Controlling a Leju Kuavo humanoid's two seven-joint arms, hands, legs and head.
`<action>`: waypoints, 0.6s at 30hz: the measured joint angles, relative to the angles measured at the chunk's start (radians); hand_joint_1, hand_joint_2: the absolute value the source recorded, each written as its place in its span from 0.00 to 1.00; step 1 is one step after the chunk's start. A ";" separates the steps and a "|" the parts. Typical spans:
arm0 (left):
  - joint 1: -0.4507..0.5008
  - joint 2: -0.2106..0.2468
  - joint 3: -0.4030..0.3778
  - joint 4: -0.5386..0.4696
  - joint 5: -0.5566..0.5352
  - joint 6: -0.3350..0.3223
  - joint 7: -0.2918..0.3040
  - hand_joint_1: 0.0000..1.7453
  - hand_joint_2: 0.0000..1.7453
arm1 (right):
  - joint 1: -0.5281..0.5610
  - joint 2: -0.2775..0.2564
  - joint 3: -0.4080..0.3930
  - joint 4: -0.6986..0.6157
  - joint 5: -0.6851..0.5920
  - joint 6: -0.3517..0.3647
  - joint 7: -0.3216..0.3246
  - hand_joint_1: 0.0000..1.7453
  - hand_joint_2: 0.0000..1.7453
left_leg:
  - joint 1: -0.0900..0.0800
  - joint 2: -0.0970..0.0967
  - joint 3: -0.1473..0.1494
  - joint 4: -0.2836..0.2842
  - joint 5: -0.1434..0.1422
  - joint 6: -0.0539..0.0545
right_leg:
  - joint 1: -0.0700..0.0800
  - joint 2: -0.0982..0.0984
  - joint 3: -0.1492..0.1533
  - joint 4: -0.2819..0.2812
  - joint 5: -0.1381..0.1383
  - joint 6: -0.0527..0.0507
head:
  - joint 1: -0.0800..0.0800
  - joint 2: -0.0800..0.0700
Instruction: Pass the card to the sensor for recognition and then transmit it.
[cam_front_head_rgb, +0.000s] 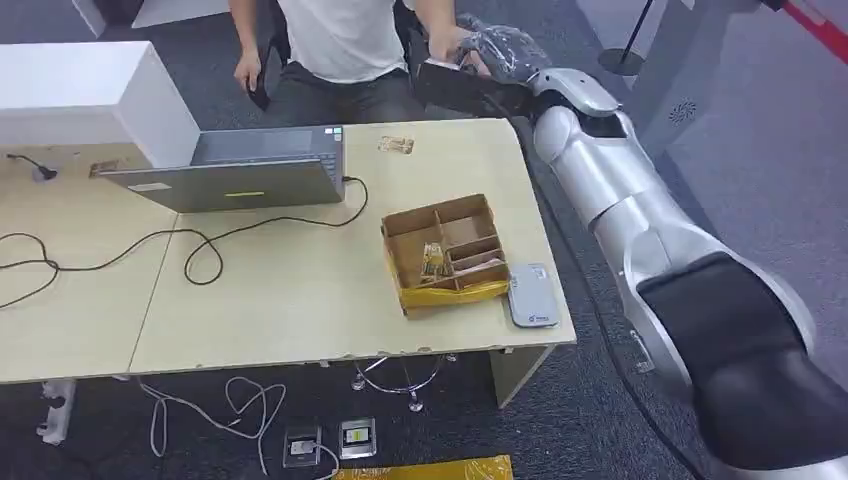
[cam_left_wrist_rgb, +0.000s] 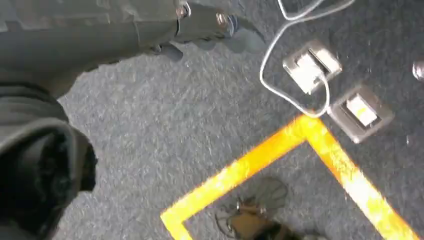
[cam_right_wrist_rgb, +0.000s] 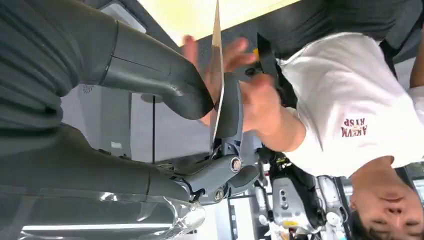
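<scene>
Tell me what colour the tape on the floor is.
Bright orange-yellow tape, forming a corner on the grey carpet; it shows best in the left wrist view.

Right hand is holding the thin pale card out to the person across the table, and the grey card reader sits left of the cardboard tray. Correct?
Nearly. The right hand does pinch the thin pale card at the person's hand, as the right wrist view shows. But in the head view the grey card reader lies right of the compartmented cardboard tray, near the table's edge, not left.

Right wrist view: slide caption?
Right hand pinches the card edge-on while a person's hand reaches for it.
</scene>
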 joint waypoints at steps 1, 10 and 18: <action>-0.004 0.007 -0.001 0.000 0.000 -0.002 0.000 0.00 0.00 | -0.009 0.007 0.002 0.009 0.001 0.003 0.003 1.00 1.00 | 0.000 0.000 0.000 0.000 0.000 0.000 | 0.000 0.000 0.000 0.000 0.000 0.000 | 0.000 0.000; -0.007 0.025 -0.007 -0.001 0.019 0.027 0.000 0.00 0.00 | -0.056 0.054 0.026 0.092 0.033 0.001 0.007 1.00 1.00 | 0.000 0.000 0.000 0.000 0.000 0.000 | 0.000 0.001 0.000 0.000 0.000 0.000 | 0.000 0.000; 0.061 -0.034 -0.006 -0.005 0.045 0.130 -0.013 0.00 0.00 | -0.055 0.055 0.042 0.123 0.047 -0.038 -0.014 0.00 1.00 | 0.000 0.001 0.000 0.000 0.000 -0.001 | 0.000 0.000 0.000 -0.001 0.000 0.000 | 0.001 0.000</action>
